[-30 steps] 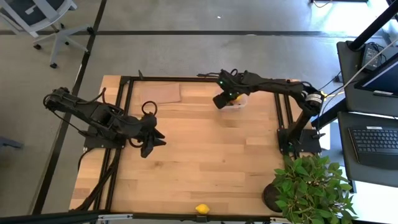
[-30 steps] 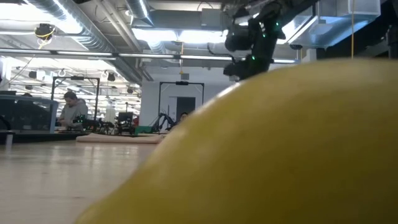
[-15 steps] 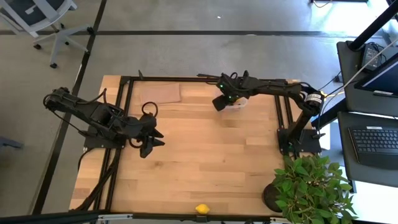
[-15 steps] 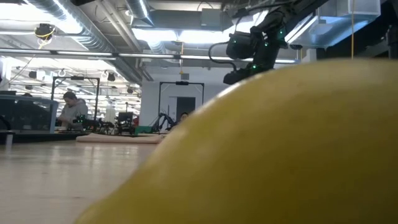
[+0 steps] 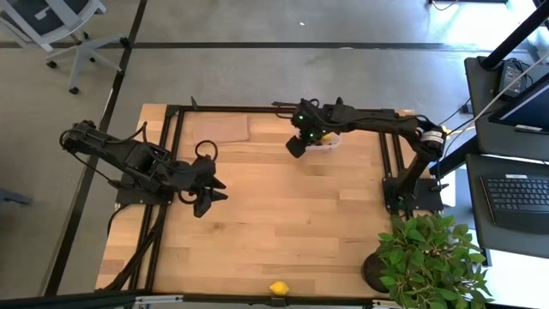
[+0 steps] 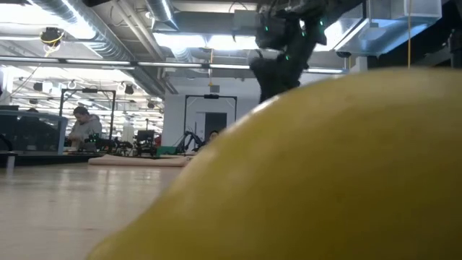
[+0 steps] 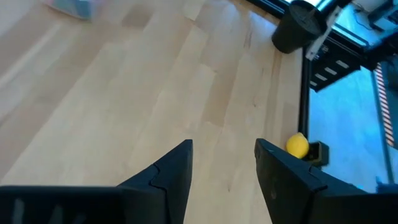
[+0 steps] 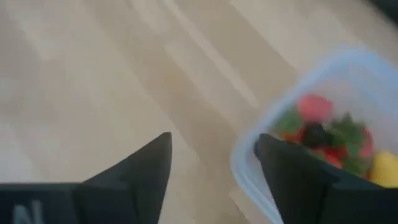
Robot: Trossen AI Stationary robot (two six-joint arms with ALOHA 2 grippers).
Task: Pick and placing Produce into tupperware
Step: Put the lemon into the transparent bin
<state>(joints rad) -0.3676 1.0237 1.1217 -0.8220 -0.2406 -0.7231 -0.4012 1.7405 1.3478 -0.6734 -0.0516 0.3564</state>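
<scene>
- Fingers of the right gripper (image 8: 211,165) stood apart with nothing between them, just beside the rim of the small clear, rounded plastic tub (image 8: 245,155) at the table's far side.
- Red, dark and yellow fruit pieces (image 8: 323,134) lay inside that tub.
- The left gripper (image 7: 222,165) was partly open and empty over the pale wooden table (image 5: 283,206).
- One yellow lemon-like piece (image 5: 279,288) sat alone at the near edge.
</scene>
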